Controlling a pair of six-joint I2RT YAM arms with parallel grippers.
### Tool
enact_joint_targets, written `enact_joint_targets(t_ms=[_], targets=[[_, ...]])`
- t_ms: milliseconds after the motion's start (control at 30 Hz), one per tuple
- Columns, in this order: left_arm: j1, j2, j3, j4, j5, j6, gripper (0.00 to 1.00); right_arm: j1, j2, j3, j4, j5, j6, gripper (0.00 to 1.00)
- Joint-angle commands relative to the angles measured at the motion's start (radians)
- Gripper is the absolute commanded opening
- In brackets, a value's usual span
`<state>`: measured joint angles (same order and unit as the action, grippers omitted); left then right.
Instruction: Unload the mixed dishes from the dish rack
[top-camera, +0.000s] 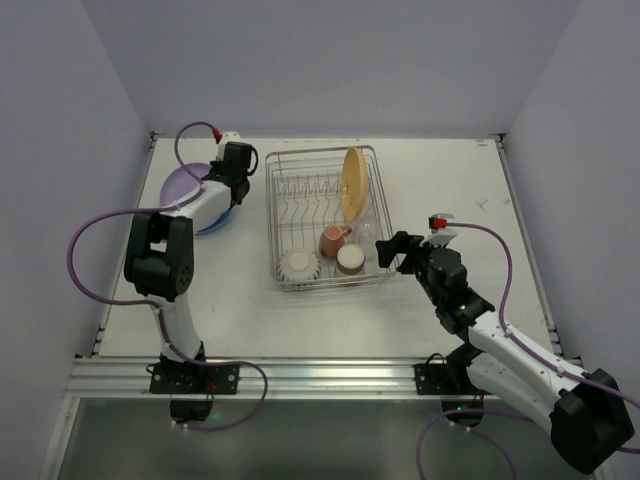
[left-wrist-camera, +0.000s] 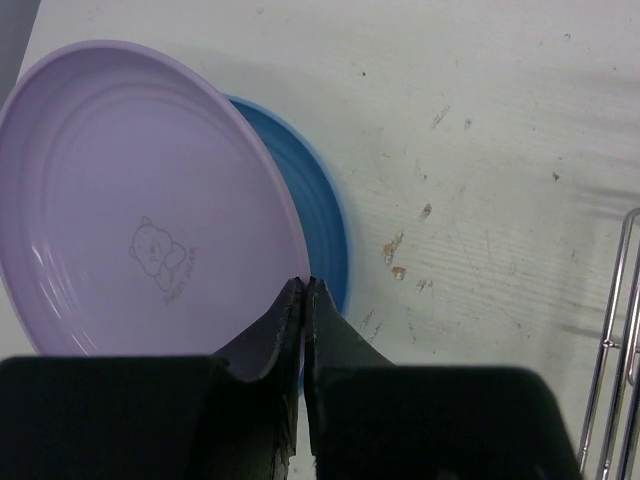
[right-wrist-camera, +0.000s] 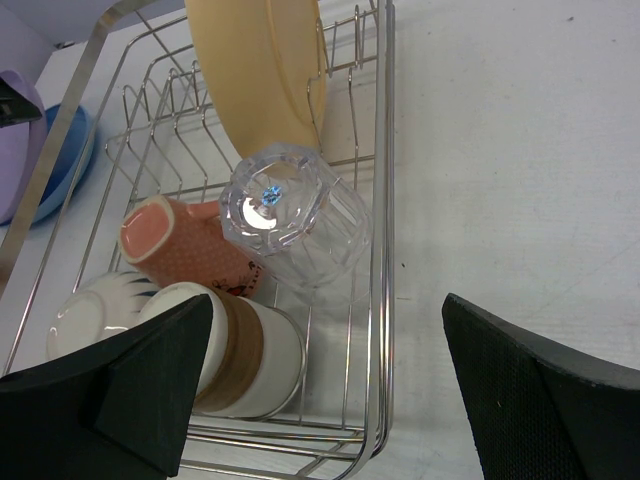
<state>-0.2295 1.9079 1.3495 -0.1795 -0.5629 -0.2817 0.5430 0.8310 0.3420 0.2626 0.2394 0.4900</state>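
The silver wire dish rack (top-camera: 277, 215) stands mid-table. In it are an upright yellow-orange plate (top-camera: 353, 182), a pink mug (top-camera: 334, 240), a clear glass (top-camera: 368, 232), a brown-and-cream cup (top-camera: 350, 260) and a white ribbed bowl (top-camera: 299, 266). The purple plate (left-wrist-camera: 130, 200) is held tilted above the blue plate (left-wrist-camera: 315, 200) left of the rack. My left gripper (left-wrist-camera: 305, 283) is shut at the purple plate's rim. My right gripper (right-wrist-camera: 330, 400) is wide open and empty over the rack's near right corner (right-wrist-camera: 385, 300), with the glass (right-wrist-camera: 295, 215) and the cup (right-wrist-camera: 250, 360) just ahead of it.
Grey walls close in the table on the left, back and right. The rack's right wall wire runs between my right fingers. In the left wrist view the rack's left edge (left-wrist-camera: 610, 340) shows at the right. Bare white table (top-camera: 450, 190) lies right of the rack.
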Motion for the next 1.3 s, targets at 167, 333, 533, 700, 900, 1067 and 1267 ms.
enact_joint_targets(t_ms=[167,333,533,700,900,1067,1267], targets=[[0.010,0.013,0.051,0.048,-0.008,0.032,0.00,0.003,0.003,0.040,0.033,-0.014,0.009,0.99],[0.013,0.025,0.065,0.025,0.069,0.036,0.00,0.002,0.000,0.040,0.032,-0.014,0.009,0.99],[0.015,0.051,0.080,-0.008,0.165,0.036,0.03,0.002,-0.013,0.037,0.033,-0.012,0.007,0.99],[0.016,0.043,0.076,-0.031,0.152,0.029,0.02,0.002,-0.026,0.034,0.030,-0.012,0.007,0.99],[0.015,0.033,0.057,-0.048,0.139,0.038,0.10,0.002,-0.038,0.029,0.030,-0.015,0.007,0.99],[0.015,0.008,0.036,-0.054,0.123,0.041,0.23,0.002,-0.043,0.028,0.027,-0.015,0.007,0.99],[0.015,-0.012,0.036,-0.066,0.135,0.041,0.50,0.002,-0.052,0.026,0.027,-0.011,0.004,0.99]])
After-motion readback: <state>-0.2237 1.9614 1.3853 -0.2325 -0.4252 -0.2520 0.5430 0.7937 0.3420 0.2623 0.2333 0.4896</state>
